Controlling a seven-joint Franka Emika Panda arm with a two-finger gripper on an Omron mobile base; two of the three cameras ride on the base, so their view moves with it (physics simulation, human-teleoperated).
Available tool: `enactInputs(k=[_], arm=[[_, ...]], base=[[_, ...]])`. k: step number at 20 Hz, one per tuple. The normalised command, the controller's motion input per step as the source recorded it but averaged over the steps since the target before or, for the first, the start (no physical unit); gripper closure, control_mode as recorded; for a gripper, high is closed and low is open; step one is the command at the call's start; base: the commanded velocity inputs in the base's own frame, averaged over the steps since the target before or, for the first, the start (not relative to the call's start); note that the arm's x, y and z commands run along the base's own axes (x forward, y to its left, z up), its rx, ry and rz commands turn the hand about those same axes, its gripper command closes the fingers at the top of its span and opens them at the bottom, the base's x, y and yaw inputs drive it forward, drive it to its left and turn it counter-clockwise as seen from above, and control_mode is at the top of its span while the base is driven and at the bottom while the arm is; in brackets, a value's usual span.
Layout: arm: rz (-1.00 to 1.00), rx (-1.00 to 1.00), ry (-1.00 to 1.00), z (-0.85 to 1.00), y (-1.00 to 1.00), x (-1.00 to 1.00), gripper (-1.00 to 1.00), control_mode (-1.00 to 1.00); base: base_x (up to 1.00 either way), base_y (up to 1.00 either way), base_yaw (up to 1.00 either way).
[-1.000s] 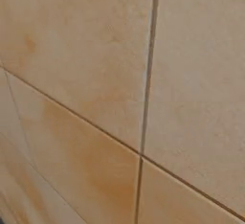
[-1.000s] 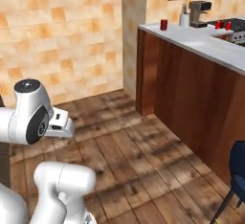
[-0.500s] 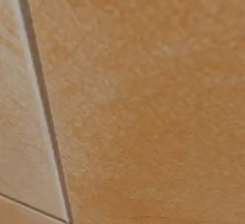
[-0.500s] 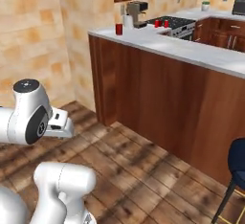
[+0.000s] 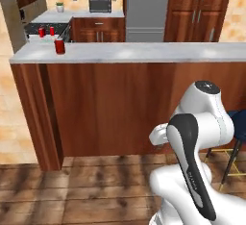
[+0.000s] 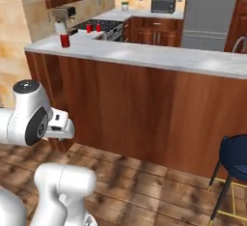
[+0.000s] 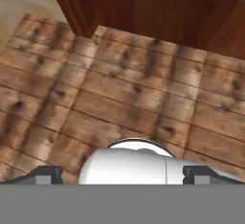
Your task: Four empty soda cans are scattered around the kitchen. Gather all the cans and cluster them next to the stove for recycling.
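Pincer (image 7: 122, 174) fingers stand wide apart with nothing between them, the two dark tips at the bottom corners of the hand view, pointed down at a wooden plank floor (image 7: 119, 94) with the foot of a dark wood counter front (image 7: 158, 7) along the far edge. From the left base view, the white arm (image 5: 197, 137) is folded at the near right in front of a long breakfast counter (image 5: 129, 52) with a pale grey top and brown wood panels. One soda can (image 5: 59, 46) stands upright on the far left end of that top. Beyond it, at the far left, the stove (image 5: 48, 28) shows its black surface, and two more cans (image 5: 42, 31) stand close together on it or at its edge; which, I cannot tell. A steel microwave (image 5: 100, 4) sits on the back counter, and a steel fridge (image 5: 147, 8) stands to its right. A blue stool (image 5: 236, 128) shows at the right edge. From the right base view, the arm (image 6: 38, 123) is at the near left, and the same counter (image 6: 144, 55) runs across. The lone can (image 6: 64, 40) stands near its left end; the pair (image 6: 89, 28) stands by the stove (image 6: 103, 25) farther back. The microwave (image 6: 163, 4) sits on the far counter.
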Motion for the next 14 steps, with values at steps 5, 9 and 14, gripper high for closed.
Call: enactInputs(k=[5, 9, 14], arm=[[0.00, 0.00, 0.00, 0.00, 0.00, 0.00, -1.00, 1.00], [0.00, 0.00, 0.00, 0.00, 0.00, 0.00, -1.00, 1.00], [0.00, 0.00, 0.00, 0.00, 0.00, 0.00, -1.00, 1.00]], base=[[1.00, 0.98, -0.58], [1.00, 1.00, -0.50], [0.97, 0.64, -0.28]])
